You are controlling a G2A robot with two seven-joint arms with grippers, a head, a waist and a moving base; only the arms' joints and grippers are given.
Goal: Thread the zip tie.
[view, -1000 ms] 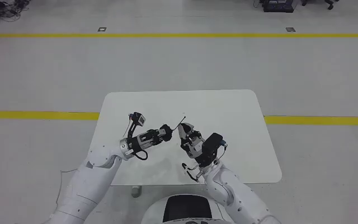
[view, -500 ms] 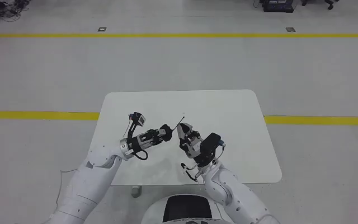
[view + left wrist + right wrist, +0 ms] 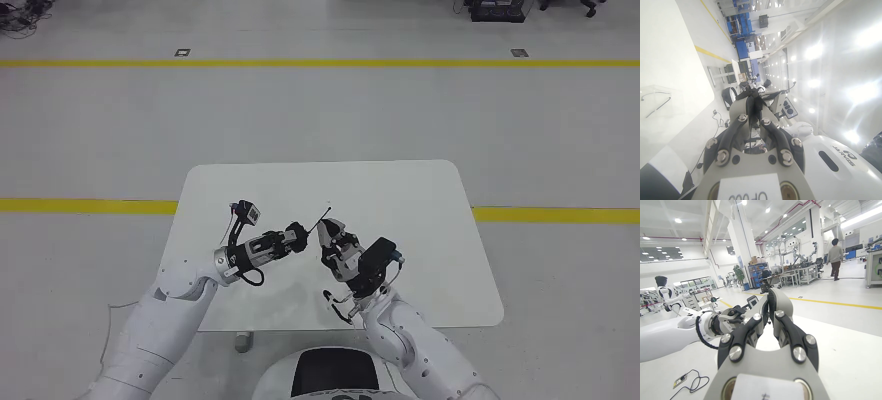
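Holding the gap: over the last second the right gripper [image 3: 769, 292] stayed in place in the top view, its forearm still too, and the left arm held put. Both were raised above the middle of the white table [image 3: 420, 190], tips near each other but apart. Right fingers were pressed fully together on the zip tie [image 3: 770, 282], with a short black length curving up out of the tips; in the top view that free end pointed away from the robot, angled to its right, and had barely moved. Left fingers were also closed tight, no gap at the pads, and a thin black strap ran back between them, so I read that as the tie's other end pinched there. So the tie was off the table, held between the two grippers, not lying on the surface. My read: this was a pause, not insertion yet, with both grippers holding still. The junction was too small and dark to tell whether the tip had entered the slot. Risk as I saw it: the free end was bent, so any further push could skid past the head instead of feeding in
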